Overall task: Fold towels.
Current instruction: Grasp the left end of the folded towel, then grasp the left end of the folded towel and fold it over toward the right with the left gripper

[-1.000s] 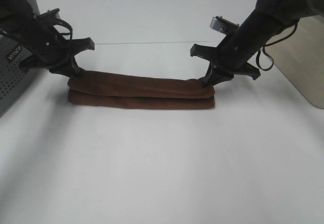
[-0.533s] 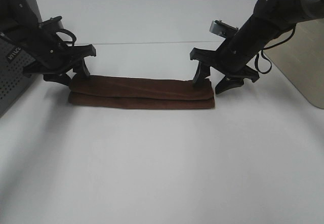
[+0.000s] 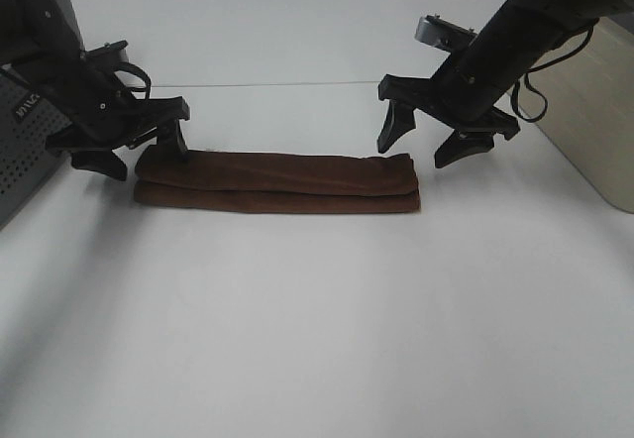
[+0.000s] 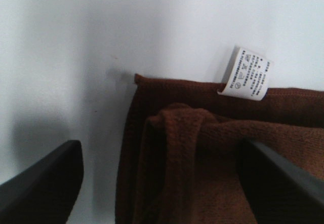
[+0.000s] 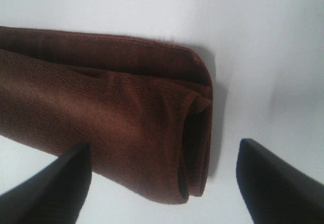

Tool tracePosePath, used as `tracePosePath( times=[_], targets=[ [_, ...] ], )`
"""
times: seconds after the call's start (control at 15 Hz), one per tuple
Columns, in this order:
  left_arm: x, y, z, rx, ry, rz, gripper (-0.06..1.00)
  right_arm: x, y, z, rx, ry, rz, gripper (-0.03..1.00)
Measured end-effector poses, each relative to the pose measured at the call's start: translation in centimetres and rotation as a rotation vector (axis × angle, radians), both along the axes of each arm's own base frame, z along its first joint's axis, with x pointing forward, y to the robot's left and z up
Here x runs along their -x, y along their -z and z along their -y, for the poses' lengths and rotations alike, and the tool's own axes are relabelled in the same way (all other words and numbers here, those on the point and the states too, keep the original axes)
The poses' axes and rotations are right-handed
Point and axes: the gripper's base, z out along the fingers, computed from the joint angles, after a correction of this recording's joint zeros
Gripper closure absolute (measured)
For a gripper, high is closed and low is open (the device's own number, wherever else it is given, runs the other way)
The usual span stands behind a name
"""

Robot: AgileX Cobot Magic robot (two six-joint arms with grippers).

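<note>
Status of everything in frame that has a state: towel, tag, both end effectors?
Towel: folded into a long narrow strip, flat on the table.
Tag: exposed at the towel's left end.
Left end effector: open, holding nothing.
Right end effector: open, holding nothing.

One brown towel (image 3: 277, 182) bearing one white tag (image 4: 246, 74), one left end effector (image 3: 144, 156) and one right end effector (image 3: 413, 153), one table (image 3: 317, 339).

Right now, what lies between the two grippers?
Only the folded towel, spanning from the left gripper to the right gripper; the exterior high view shows it.
</note>
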Motion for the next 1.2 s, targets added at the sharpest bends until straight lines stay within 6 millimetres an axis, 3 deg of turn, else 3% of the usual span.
tracePosePath(
  times=[0.27,0.4,0.47,0.53,0.6,0.67,0.8,0.87,1.0,1.2],
  targets=[
    [-0.3,1.2,0.9,0.026,0.03,-0.021,0.17,0.0,0.0,0.0,0.003,-0.002,-0.002,0.22],
    [-0.3,1.3,0.9,0.027,0.032,-0.022,0.24,0.1,0.0,0.0,0.003,-0.004,-0.008,0.22],
    [-0.3,1.6,0.9,0.025,0.032,-0.028,0.48,0.1,0.0,0.0,0.003,-0.005,-0.011,0.22],
    [-0.3,1.6,0.9,0.025,0.032,-0.028,0.48,0.1,0.0,0.0,0.003,-0.005,-0.011,0.22],
    [-0.3,1.7,0.9,0.026,0.033,-0.033,0.72,0.2,0.0,0.0,0.003,-0.009,-0.019,0.22],
    [-0.3,1.7,0.9,0.027,0.033,-0.037,0.84,0.2,0.0,0.0,0.003,-0.011,-0.024,0.22],
    [-0.1,1.4,0.8,0.013,0.053,-0.046,0.86,0.3,0.0,0.0,0.003,-0.011,-0.026,0.22],
    [0.1,0.8,0.6,-0.018,0.081,-0.048,0.86,0.3,0.1,0.0,0.003,-0.014,-0.033,0.22],
    [0.5,-3.4,-0.6,-0.165,0.121,-0.001,0.86,0.7,0.1,0.0,0.003,-0.03,-0.073,0.22],
    [1.0,-8.4,-1.2,-0.201,0.08,0.061,0.86,1.3,-0.3,0.0,0.001,-0.052,-0.118,0.22]
  ],
)
